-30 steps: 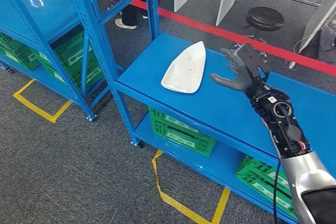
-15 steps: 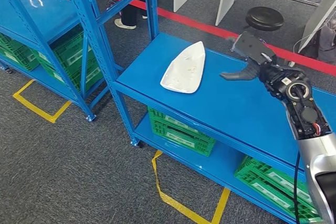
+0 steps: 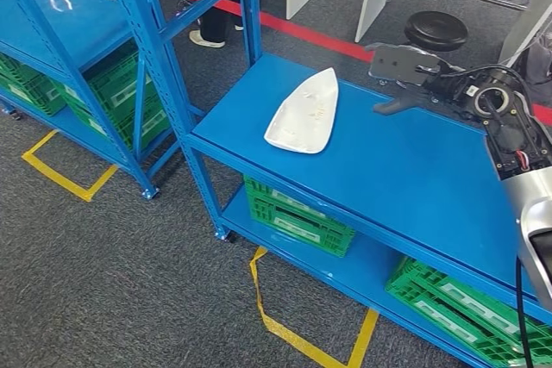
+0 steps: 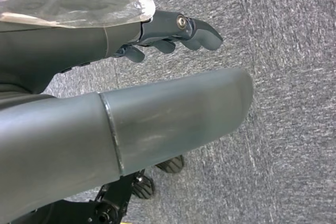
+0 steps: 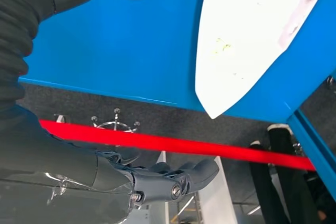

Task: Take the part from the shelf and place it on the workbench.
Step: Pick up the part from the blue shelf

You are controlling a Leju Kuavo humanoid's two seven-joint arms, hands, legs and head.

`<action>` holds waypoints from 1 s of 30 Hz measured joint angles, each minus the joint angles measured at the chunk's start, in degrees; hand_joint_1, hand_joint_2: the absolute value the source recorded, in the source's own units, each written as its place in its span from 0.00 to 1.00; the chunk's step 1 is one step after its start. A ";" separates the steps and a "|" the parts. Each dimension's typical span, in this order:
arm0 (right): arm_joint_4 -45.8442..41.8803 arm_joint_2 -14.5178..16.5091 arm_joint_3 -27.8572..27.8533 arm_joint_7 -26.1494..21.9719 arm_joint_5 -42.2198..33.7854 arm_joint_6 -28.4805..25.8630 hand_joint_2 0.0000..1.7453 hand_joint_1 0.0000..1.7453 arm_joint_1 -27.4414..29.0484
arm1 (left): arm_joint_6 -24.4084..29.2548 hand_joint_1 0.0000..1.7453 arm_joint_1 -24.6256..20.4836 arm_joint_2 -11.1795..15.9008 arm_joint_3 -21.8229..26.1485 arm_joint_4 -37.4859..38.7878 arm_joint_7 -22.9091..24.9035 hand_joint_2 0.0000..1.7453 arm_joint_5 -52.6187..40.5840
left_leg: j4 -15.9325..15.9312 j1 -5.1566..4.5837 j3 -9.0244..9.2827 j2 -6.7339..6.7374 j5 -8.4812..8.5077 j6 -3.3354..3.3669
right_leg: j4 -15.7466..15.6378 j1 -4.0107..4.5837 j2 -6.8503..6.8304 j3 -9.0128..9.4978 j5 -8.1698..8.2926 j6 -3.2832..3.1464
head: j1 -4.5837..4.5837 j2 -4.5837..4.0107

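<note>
At the right edge of the head view, the robot's right arm (image 3: 521, 161) has a smooth silver shell low in the frame, then an exposed black wrist section with a round silver-ringed joint, small red and white wires and a thin black cable looping over it. A white label with dark print sits near the joint. The right hand (image 3: 404, 75), at upper right, has a flat dark grey back plate and a thick grey thumb.

In the right wrist view, a grey ribbed cover fills the upper left, with dark fingers (image 5: 186, 174) carrying small silver screws at lower centre.

In the left wrist view, the left hand (image 4: 158, 77) shows a broad, smooth grey thumb across the middle and darker fingers (image 4: 190, 27) above, one bearing a silver screw.
</note>
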 joint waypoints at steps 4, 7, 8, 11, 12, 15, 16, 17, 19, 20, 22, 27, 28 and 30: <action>3.07 0.01 2.43 -1.38 0.40 -0.60 1.00 0.00 -1.57 | -0.06 0.00 -0.08 -0.08 0.04 0.00 -0.04 0.00 0.11 | -0.01 0.01 -0.01 -0.05 0.00 0.00 | 0.00 0.07 -0.02 0.02 0.00 0.00 | 0.00 0.00; 4.59 0.07 3.75 -1.74 0.63 -1.19 1.00 0.00 -2.27 | -0.06 0.00 -0.11 -0.08 0.05 0.00 -0.04 0.00 0.13 | -0.02 0.01 -0.01 -0.07 0.00 0.00 | 0.00 0.19 -0.04 0.04 0.00 0.00 | -0.01 0.00; 4.98 0.13 4.11 -1.89 0.64 -1.29 1.00 0.00 -2.47 | -0.06 0.00 -0.12 -0.08 0.05 0.00 -0.04 0.00 0.10 | -0.02 0.01 -0.01 -0.07 0.00 0.00 | 0.00 0.20 -0.05 0.04 0.00 0.00 | 0.00 0.00; 6.11 0.66 5.26 -2.66 0.57 -1.65 1.00 0.00 -3.01 | -0.02 0.00 -0.19 -0.10 0.05 0.00 -0.04 0.00 -0.06 | -0.02 0.01 -0.02 -0.07 0.00 0.00 | 0.00 0.21 -0.07 0.05 0.00 0.00 | 0.00 0.00; 6.52 1.03 5.72 -2.97 0.48 -1.80 1.00 0.00 -3.16 | 0.02 0.00 -0.25 -0.14 0.05 0.00 -0.04 0.00 -0.13 | -0.03 0.01 -0.01 -0.07 0.00 0.00 | 0.01 0.21 -0.08 0.06 0.00 0.00 | 0.00 0.00; 8.07 2.68 7.35 -3.90 -0.07 -2.48 1.00 0.00 -3.52 | 0.17 0.00 -0.54 -0.36 0.05 0.00 -0.03 0.00 -0.28 | -0.03 0.03 -0.01 -0.08 0.01 0.00 | 0.01 0.23 -0.08 0.06 0.00 0.00 | 0.01 0.00; 8.71 3.35 7.98 -4.24 -0.33 -2.86 1.00 0.00 -3.68 | 0.23 0.00 -0.61 -0.44 0.05 0.00 -0.03 0.00 -0.32 | -0.03 0.03 -0.01 -0.09 0.01 0.00 | 0.01 0.23 -0.08 0.06 0.00 0.00 | 0.00 0.00; 9.38 4.05 8.64 -4.60 -0.63 -3.31 1.00 0.00 -3.84 | 0.29 0.00 -0.67 -0.52 0.05 0.00 -0.04 0.00 -0.35 | -0.03 0.04 -0.01 -0.10 0.01 0.00 | 0.01 0.24 -0.08 0.06 0.00 0.00 | -0.01 0.00; 10.80 5.41 9.89 -5.37 -1.34 -4.43 1.00 0.00 -4.17 | 0.37 0.00 -0.74 -0.67 0.05 0.00 -0.04 0.00 -0.37 | -0.03 0.05 -0.01 -0.11 0.02 -0.01 | 0.01 0.25 -0.10 0.07 0.00 0.00 | 0.00 0.00; 11.54 6.12 10.42 -5.71 -1.72 -5.08 1.00 0.00 -4.27 | 0.41 0.00 -0.78 -0.74 0.06 0.00 -0.04 0.00 -0.37 | -0.03 0.05 -0.01 -0.12 0.02 -0.01 | 0.01 0.26 -0.11 0.07 0.00 0.00 | 0.00 0.00; 13.07 7.60 11.35 -6.35 -2.33 -6.40 1.00 0.00 -4.44 | 0.46 0.00 -0.82 -0.86 0.08 0.00 -0.04 0.00 -0.39 | -0.03 0.06 0.00 -0.13 0.02 -0.01 | 0.01 0.27 -0.12 0.07 0.00 0.00 | 0.01 0.00; 16.16 10.96 12.97 -7.69 -3.04 -8.54 1.00 0.00 -4.54 | 0.72 0.00 -0.96 -1.02 0.08 0.00 0.07 0.00 -0.80 | -0.02 0.07 0.00 -0.13 0.02 -0.01 | 0.01 0.28 -0.12 0.06 0.00 -0.01 | 0.00 0.00; 16.59 11.46 13.18 -7.79 -3.07 -8.75 1.00 0.00 -4.54 | 0.77 0.00 -0.99 -1.03 0.08 0.00 0.12 0.00 -0.85 | -0.02 0.07 0.00 -0.13 0.02 -0.01 | 0.01 0.28 -0.12 0.06 -0.01 -0.01 | 0.00 0.00; 17.44 12.30 13.55 -7.84 -3.08 -8.96 1.00 0.00 -4.53 | 0.83 0.00 -1.02 -1.05 0.08 0.00 0.19 0.00 -0.89 | -0.02 0.07 0.00 -0.13 0.02 -0.01 | 0.01 0.28 -0.13 0.06 -0.01 -0.01 | 0.00 0.00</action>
